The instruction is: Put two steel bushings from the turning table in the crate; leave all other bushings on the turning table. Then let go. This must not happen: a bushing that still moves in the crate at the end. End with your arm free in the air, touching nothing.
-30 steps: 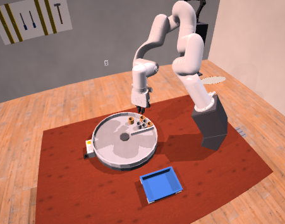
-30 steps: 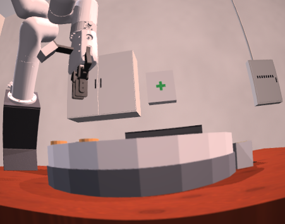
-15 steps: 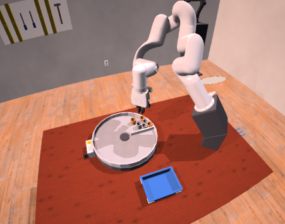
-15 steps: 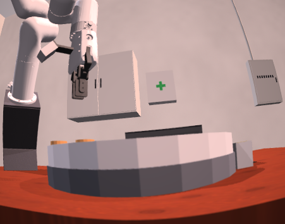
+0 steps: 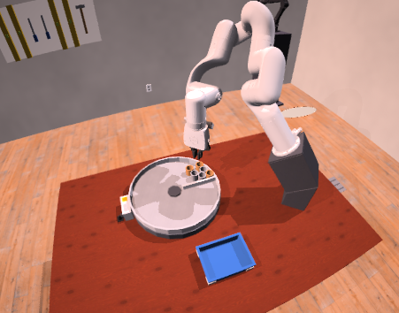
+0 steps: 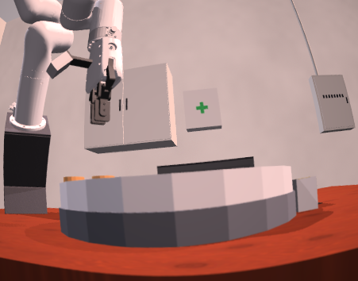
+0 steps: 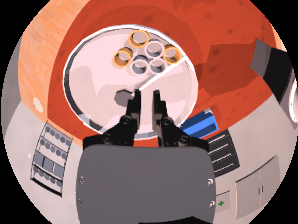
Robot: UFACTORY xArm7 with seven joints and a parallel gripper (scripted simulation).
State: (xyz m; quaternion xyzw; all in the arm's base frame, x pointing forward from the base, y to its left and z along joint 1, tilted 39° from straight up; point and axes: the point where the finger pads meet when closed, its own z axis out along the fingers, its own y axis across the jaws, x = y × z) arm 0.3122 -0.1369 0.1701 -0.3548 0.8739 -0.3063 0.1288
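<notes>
arm: the white seven-joint arm [image 5: 260, 84] reaches from its dark grey pedestal [image 5: 300, 186] over the far edge of the table.
gripper: the dark-fingered gripper [image 5: 197, 153] hangs above the bushings, well clear of them; fingers nearly closed, only a narrow gap, nothing between them.
turning table: the round grey turning table [image 5: 167, 227] sits on the red mat [image 5: 101, 265], with a thin divider bar [image 5: 200, 183] running out from near its hub.
bushings: a tight cluster of steel-grey ring bushings [image 5: 195, 174] and orange ring bushings [image 5: 189, 168] lies near the far rim, against the bar.
crate: the blue open-topped crate [image 5: 225, 257] stands on the mat nearer me, apart from the table, with no bushing in it.
</notes>
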